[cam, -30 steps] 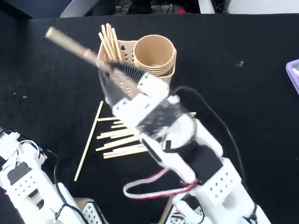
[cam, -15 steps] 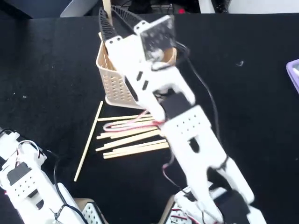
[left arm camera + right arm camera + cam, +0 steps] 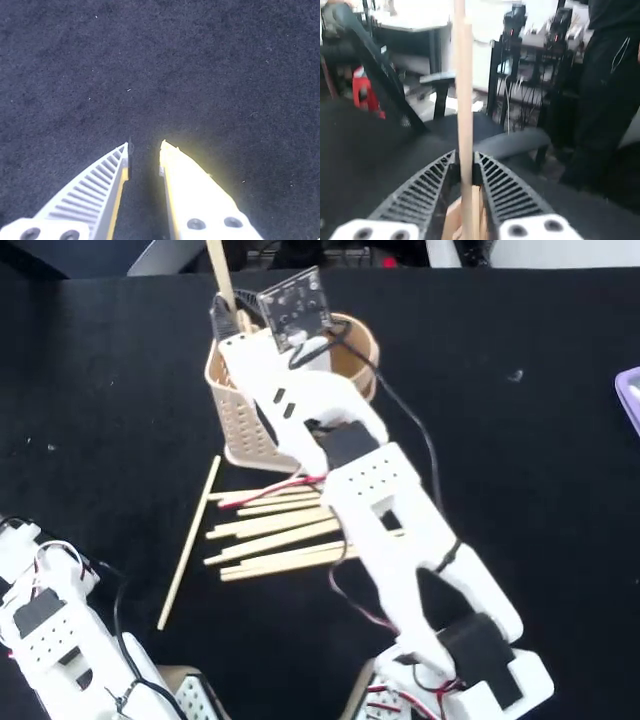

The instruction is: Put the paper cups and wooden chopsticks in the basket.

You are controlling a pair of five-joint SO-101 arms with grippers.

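Note:
My right gripper [image 3: 228, 315] is above the tan basket [image 3: 240, 415] at the back of the table, shut on a wooden chopstick [image 3: 218, 270] that stands nearly upright. In the right wrist view the chopstick [image 3: 464, 90] runs straight up between the right gripper's [image 3: 464, 162] black ribbed fingers. Stacked paper cups [image 3: 358, 340] sit in the basket, partly hidden by the arm. Several loose chopsticks [image 3: 275, 535] lie on the black cloth in front of the basket, and one more [image 3: 190, 540] lies apart. My left gripper [image 3: 144, 149] hovers over bare cloth, slightly open and holding nothing.
The left arm's base [image 3: 50, 635] sits at the near left corner. A purple object [image 3: 630, 395] pokes in at the right edge. The right arm's body [image 3: 400, 540] crosses over part of the chopstick pile. Black cloth [image 3: 520, 460] covers the table.
The right arm swung its chopstick from a slant beside the basket up to nearly vertical and stretched forward over the basket's back left corner. The left arm kept still.

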